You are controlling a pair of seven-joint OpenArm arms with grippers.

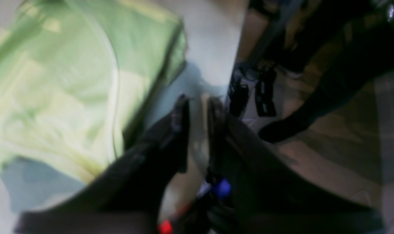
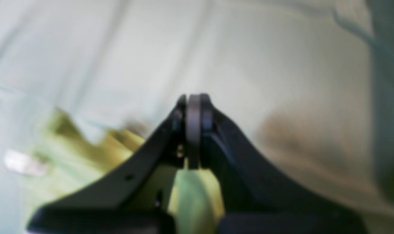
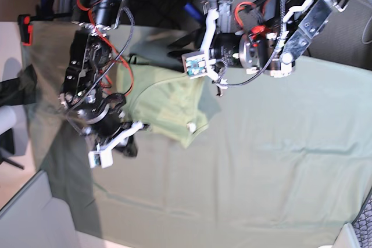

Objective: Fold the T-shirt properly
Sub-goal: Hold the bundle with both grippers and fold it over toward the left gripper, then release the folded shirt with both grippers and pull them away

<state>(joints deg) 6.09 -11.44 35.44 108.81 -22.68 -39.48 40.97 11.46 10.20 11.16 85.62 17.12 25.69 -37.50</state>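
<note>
The plain pale yellow-green short-sleeved cotton T-shirt (image 3: 168, 105) lies bunched and partly folded near the upper left of the counter (image 3: 279, 161), on the larger, duller grey-green table cloth (image 3: 261, 201). Its fabric is creased, one curved seam runs across it, and a small white tag (image 3: 191, 126) shows near its lower edge. The right claw (image 2: 194, 107) is pressed together, and a fold of the T-shirt (image 2: 193, 198) sits behind its tips, between the finger bases; whether the tips themselves pinch cloth cannot be told through the blur. The left claw (image 1: 197, 104) shows only a narrow gap between its fingers and holds nothing; it hangs just beside the T-shirt's (image 1: 70, 87) edge, close to the counter's border. Open cloth extends widely to the base view's right and bottom of the garment.
</note>
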